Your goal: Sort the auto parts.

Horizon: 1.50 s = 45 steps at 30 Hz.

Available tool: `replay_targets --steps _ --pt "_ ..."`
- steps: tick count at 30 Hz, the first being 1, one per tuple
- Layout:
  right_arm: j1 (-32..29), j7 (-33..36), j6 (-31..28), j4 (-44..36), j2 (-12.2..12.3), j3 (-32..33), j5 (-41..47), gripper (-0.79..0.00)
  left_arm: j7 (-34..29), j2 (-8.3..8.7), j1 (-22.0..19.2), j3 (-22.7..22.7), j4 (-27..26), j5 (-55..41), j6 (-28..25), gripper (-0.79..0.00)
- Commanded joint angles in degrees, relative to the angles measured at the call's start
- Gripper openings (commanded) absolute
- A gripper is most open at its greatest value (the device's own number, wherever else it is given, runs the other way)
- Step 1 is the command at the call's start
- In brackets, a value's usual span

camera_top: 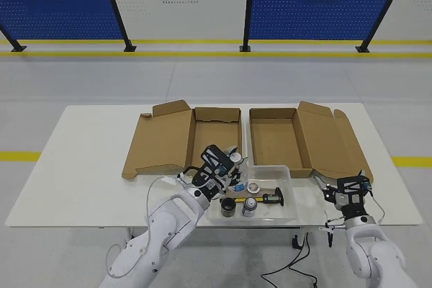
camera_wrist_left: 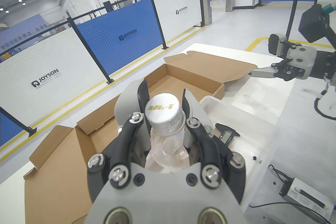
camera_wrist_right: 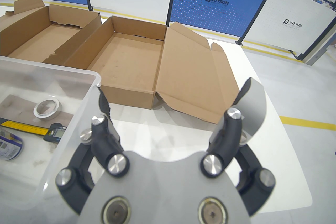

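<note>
One bottle (camera_wrist_left: 164, 112) — clamped in left pincer (camera_wrist_left: 165, 93).

Matt cardboard box (camera_wrist_right: 126, 57), clear plastic bin (camera_wrist_right: 65, 69) and bottle (camera_wrist_left: 168, 151), shiny metal ring (camera_wrist_right: 53, 112)

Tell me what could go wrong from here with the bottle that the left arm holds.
The left end effector grips the clear bottle at its neck and white cap; smooth plastic could slip or swing. It hangs by the near wall of the left cardboard box, which the bottle might clip on lowering.
</note>
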Motion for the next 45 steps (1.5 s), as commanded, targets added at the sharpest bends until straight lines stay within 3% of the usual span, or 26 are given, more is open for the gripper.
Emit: replay_targets --steps 1,8,20,29,38,41,43,45 --pt "0.0 0.0 0.0 0.0 0.0 0.0 0.0 0.000 0.9 -0.04 -0.6 -0.5 0.7 0.7 0.6 -0.785" --pt "0.0 0.0 0.0 0.0 0.0 0.0 0.0 0.000 2.4 -0.55 -5.0 -2.6 4.5 1.4 4.8 -0.785" --pt "0.0 0.0 0.0 0.0 0.0 0.0 0.0 0.000 7.0 -2.30 -14.4 -1.5 23.8 4.0 11.8 -0.785" --pt "0.0 0.0 0.0 0.0 0.0 0.0 0.0 0.000 11.1 -3.36 -15.5 -0.2 34.2 2.9 13.1 -0.785" --pt "0.0 0.0 0.0 0.0 0.0 0.0 0.0 0.000 12.8 -4.10 -15.9 0.0 38.0 1.9 14.2 -0.785" --pt "0.0 0.0 0.0 0.0 0.0 0.0 0.0 0.000 13.0 -4.28 -16.1 0.0 39.0 2.3 14.6 -0.465" --pt "0.0 0.0 0.0 0.0 0.0 0.0 0.0 0.000 13.1 -4.41 -16.2 0.0 39.4 2.3 14.9 0.000" --pt "0.0 0.0 0.0 0.0 0.0 0.0 0.0 0.000 12.9 -4.51 -16.3 0.0 39.8 2.7 14.9 0.000"
